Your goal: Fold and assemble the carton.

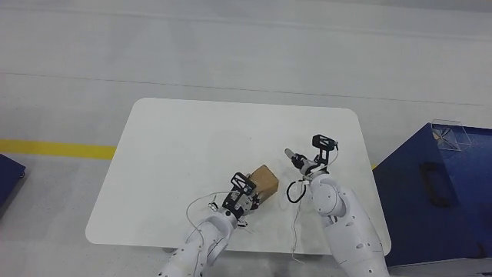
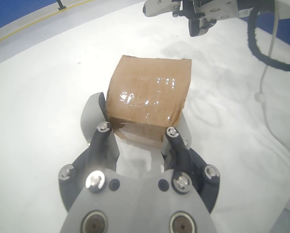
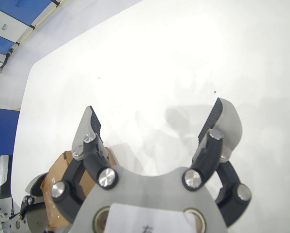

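Observation:
A small brown carton (image 1: 264, 182), folded into a closed box with shiny clear tape over its top (image 2: 149, 90), sits on the white table (image 1: 192, 138) near the front edge. My left gripper (image 1: 244, 193) is closing on the carton's near end, with one finger on each side (image 2: 142, 112). My right gripper (image 1: 306, 149) hangs open just right of the carton and apart from it, with nothing between its ribbed pads (image 3: 154, 120). The carton (image 3: 60, 170) shows behind the right gripper's own finger. The right gripper (image 2: 181, 5) is also seen beyond the carton.
A black cable loop (image 2: 263, 56) and a white cord trail from the right arm over the table. A blue cabinet (image 1: 430, 192) with a clear plastic holder (image 1: 450, 132) stands off the table's right side. The table's back and left parts are bare.

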`<state>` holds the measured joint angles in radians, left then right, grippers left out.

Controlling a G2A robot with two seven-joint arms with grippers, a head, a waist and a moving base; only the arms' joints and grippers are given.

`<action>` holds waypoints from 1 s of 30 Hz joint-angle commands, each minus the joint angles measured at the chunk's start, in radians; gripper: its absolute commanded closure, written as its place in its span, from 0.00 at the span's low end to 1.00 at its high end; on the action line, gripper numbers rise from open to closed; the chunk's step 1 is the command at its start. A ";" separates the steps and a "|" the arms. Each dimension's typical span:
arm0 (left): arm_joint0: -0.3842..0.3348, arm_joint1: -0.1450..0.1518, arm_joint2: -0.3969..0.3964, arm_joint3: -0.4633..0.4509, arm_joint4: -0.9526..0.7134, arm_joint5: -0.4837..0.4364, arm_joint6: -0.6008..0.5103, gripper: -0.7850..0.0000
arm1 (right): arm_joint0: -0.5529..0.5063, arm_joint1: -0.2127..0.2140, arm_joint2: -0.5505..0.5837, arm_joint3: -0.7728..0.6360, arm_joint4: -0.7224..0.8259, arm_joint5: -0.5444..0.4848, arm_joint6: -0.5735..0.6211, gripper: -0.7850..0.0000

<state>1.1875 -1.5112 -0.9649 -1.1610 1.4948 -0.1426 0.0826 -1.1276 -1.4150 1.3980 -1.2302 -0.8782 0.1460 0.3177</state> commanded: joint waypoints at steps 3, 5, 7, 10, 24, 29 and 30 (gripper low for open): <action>0.050 -0.002 -0.040 -0.089 -0.201 -0.046 -0.045 1.00 | 0.000 0.001 0.045 -0.013 0.082 0.025 -0.003 0.00; 0.081 -0.008 -0.074 -0.136 -0.400 -0.035 -0.134 1.00 | -0.003 0.003 0.064 -0.021 0.116 0.030 0.002 0.00; 0.102 -0.013 -0.094 -0.194 -0.580 -0.021 -0.251 1.00 | -0.007 0.004 0.070 -0.027 0.128 0.027 0.013 0.00; 0.119 -0.021 -0.140 -0.254 -0.842 0.130 -0.433 1.00 | -0.010 0.006 0.068 -0.029 0.127 0.024 0.026 0.00; 0.135 -0.008 -0.211 -0.338 -1.030 0.416 -0.598 0.00 | -0.007 0.007 0.041 -0.020 0.105 0.019 0.055 0.00; 0.215 0.002 -0.171 -0.481 -0.817 0.207 -0.308 0.00 | -0.007 0.007 0.041 -0.020 0.105 0.019 0.055 0.00; 0.230 0.007 -0.155 -0.475 -0.735 0.144 -0.256 0.00 | -0.007 0.007 0.041 -0.020 0.105 0.019 0.055 0.00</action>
<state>1.4004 -1.5095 -1.1401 -1.6397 0.6399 0.1201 -0.2560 -1.1344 -1.4085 1.4391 -1.2499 -0.7733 0.1646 0.3724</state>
